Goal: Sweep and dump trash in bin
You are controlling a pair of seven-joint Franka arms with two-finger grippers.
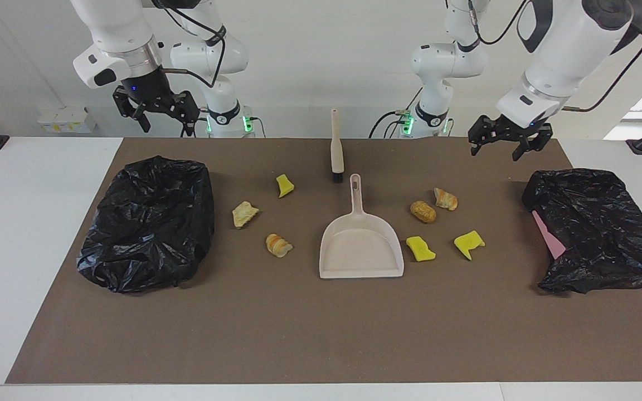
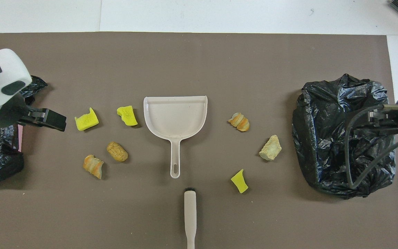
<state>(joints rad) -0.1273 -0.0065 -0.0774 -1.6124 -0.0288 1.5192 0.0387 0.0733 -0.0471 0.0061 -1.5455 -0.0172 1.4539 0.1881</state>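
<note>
- Seven small scraps of trash are being shown lying on the brown mat of the counter (image 1: pixel 321 334), none of them in a bin.
- Three are bright yellow sponge chunks: two (image 1: pixel 421 249) (image 1: pixel 468 243) toward the left arm's end, one (image 1: pixel 284 185) toward the right arm's end.
- Four are tan-brown pastry-like pieces: two (image 1: pixel 423 211) (image 1: pixel 446 199) toward the left arm's end, two (image 1: pixel 244 214) (image 1: pixel 278 245) toward the right arm's end.
- One beige plastic dustpan (image 1: pixel 361 245) is being seen between the two groups, handle toward the robots.
- One beige brush with black bristles (image 1: pixel 336 149) is lying nearer to the robots, just apart from that handle.
- Two bins lined with crumpled black bags (image 1: pixel 148 223) (image 1: pixel 599 228) are standing, one at each end.
- The left tool (image 1: pixel 504 143) is being held open and empty, in the air over the mat.
- The right tool (image 1: pixel 156 114) is being held open and empty, above the bin at the right arm's end.
</note>
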